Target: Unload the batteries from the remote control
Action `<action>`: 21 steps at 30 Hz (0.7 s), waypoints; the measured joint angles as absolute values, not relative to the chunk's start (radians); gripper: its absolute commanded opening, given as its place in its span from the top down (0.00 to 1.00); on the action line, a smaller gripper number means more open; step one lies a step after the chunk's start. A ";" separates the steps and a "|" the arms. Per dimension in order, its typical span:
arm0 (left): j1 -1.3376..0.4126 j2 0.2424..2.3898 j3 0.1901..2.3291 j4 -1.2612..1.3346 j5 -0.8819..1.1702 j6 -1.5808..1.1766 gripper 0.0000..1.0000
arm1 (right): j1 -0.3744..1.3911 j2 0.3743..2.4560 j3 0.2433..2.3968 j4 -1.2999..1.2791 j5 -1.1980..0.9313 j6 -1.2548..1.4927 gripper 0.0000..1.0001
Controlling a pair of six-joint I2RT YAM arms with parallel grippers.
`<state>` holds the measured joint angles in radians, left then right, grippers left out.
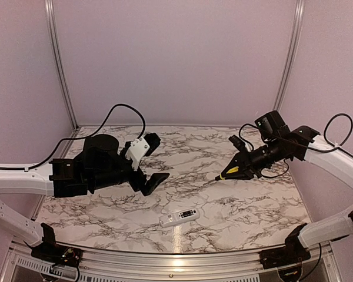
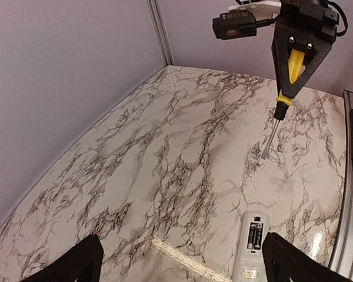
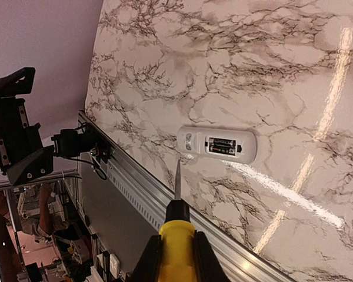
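Now, the remote control (image 1: 179, 217) lies flat on the marble table (image 1: 106, 214), at about 6 o'clock from the table's middle in the top view and close to the near edge. Its long axis runs almost from 9 o'clock to 3 o'clock, with the 3 o'clock end a little farther from the arms. The face with the recessed compartment (image 3: 223, 145) looks upward and is uncovered. Inside it the dark batteries (image 3: 222, 145) lie along the length of the remote; from the left wrist view they seem to sit side by side (image 2: 256, 230), but the count is hard to read.

The right gripper (image 1: 240, 168) is clenched on the yellow handle of a screwdriver (image 3: 177, 235). The thin blade points toward 8 o'clock in the top view, in the direction of the remote, and its tip hangs in the air, apart from the white body.

The left gripper (image 1: 150, 167) hovers at about 11 o'clock from the remote, well above the table. Its fingers are spread wide and grasp nothing.
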<state>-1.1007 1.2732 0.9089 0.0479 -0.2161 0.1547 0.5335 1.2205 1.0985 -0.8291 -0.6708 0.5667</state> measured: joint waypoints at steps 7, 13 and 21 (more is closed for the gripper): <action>-1.098 1.259 0.720 0.022 -0.043 0.151 0.04 | 0.533 1.276 1.125 -0.846 -0.632 0.540 1.00; -1.098 1.326 0.648 0.055 0.038 0.167 0.04 | 0.548 1.350 1.156 -0.888 -0.590 0.503 1.00; -1.098 1.449 0.622 0.181 0.100 0.172 0.08 | 0.630 1.422 1.180 -0.907 -0.561 0.501 1.00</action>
<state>-1.0977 1.4487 0.6224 0.1814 0.0998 0.1719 0.6300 1.4223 1.1797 -0.9070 -0.5610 0.5007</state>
